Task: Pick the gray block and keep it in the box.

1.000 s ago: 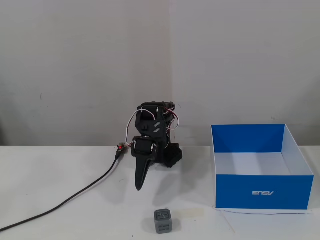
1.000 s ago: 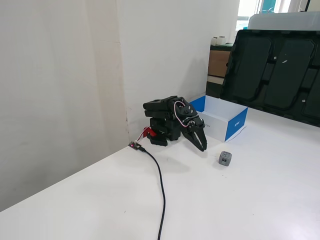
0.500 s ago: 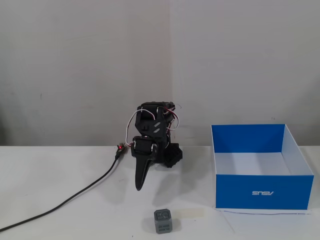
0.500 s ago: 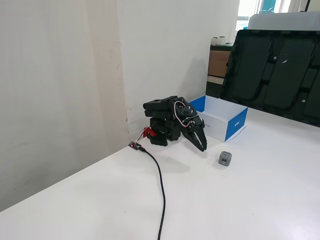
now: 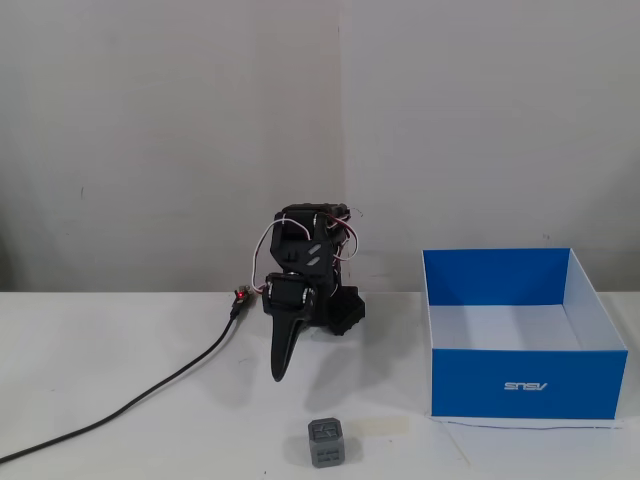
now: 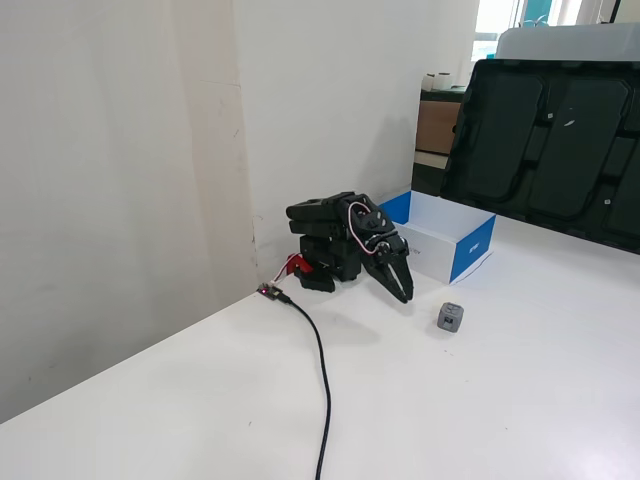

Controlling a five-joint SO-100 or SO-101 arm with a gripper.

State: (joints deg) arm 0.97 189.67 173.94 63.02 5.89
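Note:
The gray block [image 5: 327, 443] [image 6: 450, 318] is a small cube standing on the white table near its front edge in a fixed view. The blue box [image 5: 520, 383] [image 6: 470, 251] with a white inside stands open to the block's right. The black arm is folded low by the wall. Its gripper [image 5: 278, 376] [image 6: 405, 297] points down at the table with the jaws together and nothing between them. It hangs well behind and to the left of the block, apart from it.
A black cable [image 5: 150, 396] [image 6: 322, 370] runs from the arm's base across the table. A pale strip of tape [image 5: 383, 426] lies just right of the block. A large black tray [image 6: 545, 140] leans behind the table's far side.

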